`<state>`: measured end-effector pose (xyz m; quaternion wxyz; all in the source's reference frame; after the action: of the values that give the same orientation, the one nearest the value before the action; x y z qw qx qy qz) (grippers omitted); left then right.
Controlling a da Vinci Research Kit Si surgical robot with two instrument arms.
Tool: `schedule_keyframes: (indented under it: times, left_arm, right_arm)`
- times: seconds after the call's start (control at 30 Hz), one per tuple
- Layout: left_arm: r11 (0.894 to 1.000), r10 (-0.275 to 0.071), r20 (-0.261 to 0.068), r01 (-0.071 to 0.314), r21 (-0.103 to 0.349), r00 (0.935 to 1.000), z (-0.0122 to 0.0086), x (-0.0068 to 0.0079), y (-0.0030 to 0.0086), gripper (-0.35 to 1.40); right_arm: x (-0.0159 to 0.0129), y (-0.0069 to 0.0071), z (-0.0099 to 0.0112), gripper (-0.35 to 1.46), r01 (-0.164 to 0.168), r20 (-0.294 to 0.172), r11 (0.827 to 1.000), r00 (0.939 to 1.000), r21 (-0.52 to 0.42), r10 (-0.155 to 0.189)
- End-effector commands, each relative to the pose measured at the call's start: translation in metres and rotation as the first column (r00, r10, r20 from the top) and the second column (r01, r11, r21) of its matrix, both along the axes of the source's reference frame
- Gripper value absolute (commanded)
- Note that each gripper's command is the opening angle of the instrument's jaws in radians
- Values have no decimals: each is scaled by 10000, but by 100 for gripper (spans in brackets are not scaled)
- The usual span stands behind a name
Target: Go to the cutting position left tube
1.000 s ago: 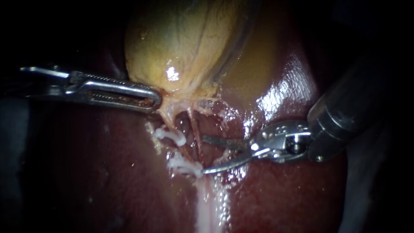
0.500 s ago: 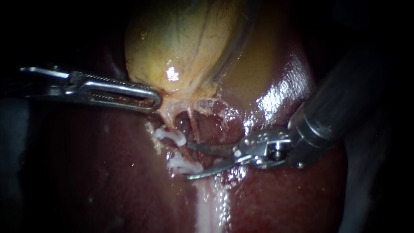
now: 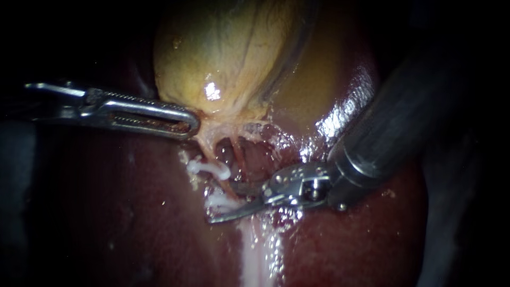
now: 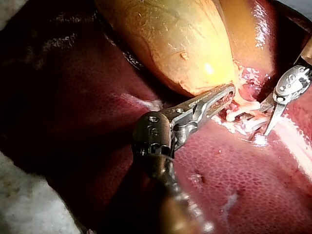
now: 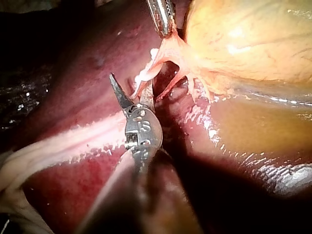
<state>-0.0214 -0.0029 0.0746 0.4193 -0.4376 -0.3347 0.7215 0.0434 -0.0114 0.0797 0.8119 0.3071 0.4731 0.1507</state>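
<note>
Shifted leftward: your right instrument (image 3: 223,202), jaws open about the left tube (image 3: 206,151); left instrument (image 3: 192,125), jaws clamping gallbladder (image 3: 223,58).

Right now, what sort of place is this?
Likely a surgical practice bench: a liver and gallbladder lie on pale cloth, with my left instrument and right instrument at work.

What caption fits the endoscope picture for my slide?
Open blades of the right instrument at the clipped left tube; the left instrument holds the gallbladder.
</note>
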Motion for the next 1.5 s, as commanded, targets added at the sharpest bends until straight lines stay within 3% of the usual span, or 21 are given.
schedule_keyframes:
  times: [0.03, 0.5, 0.83, 1.5]
  left_arm:
    - [10000, -2, -3, 2, 1, 10000, 0, 0, 0, -35]
    - [10000, -10, -9, 10, -4, 10000, 1, -2, 0, -35]
    - [10000, -14, -12, 14, -5, 10000, 1, -2, 0, -35]
    - [10000, -13, -11, 13, -6, 10000, 1, -2, 0, -35]
  right_arm:
    - [2, 0, 0, 143, 11, -5, 10000, 10000, 14, -11]
    - [31, 2, 3, 143, 85, -119, 9999, 9999, 134, -84]
    - [45, 5, 5, 143, -73, -232, 9999, 9997, 128, 76]
    - [50, 6, 6, 143, -107, -247, 9999, 9996, 125, 110]
